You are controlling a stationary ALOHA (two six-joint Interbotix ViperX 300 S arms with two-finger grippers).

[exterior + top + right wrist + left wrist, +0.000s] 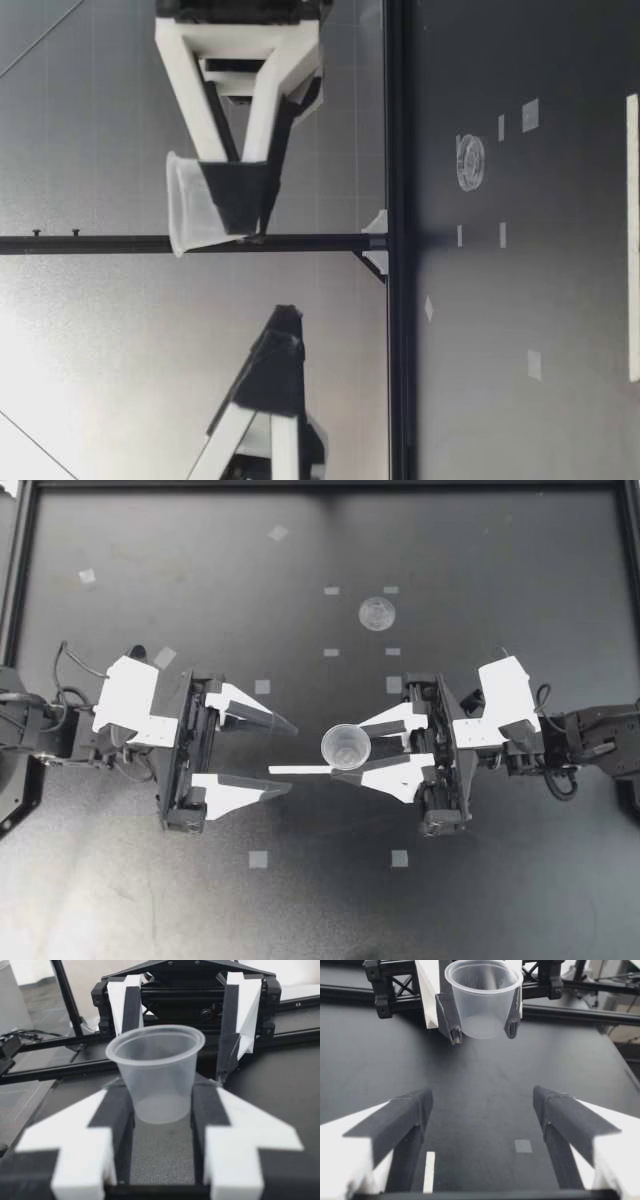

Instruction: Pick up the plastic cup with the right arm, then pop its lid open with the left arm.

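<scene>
My right gripper (350, 752) is shut on a small clear plastic cup (345, 747), held upright well above the table. In the right wrist view the cup (157, 1080) sits between both fingers, mouth up and empty. My left gripper (291, 755) stands open, facing the cup from a short gap away, with nothing between its fingers. The left wrist view shows the cup (482, 1002) ahead of the open fingers (410, 1117). In the low view the cup (190, 210) hangs in my right gripper (245, 215), and my left gripper (283, 325) is level with it.
A clear round lid (377, 613) lies flat on the dark table (150, 900) beyond the grippers, also seen as the lid (470, 162). A white strip (298, 770) and several small grey tape squares mark the surface. A black frame (20, 580) borders the table.
</scene>
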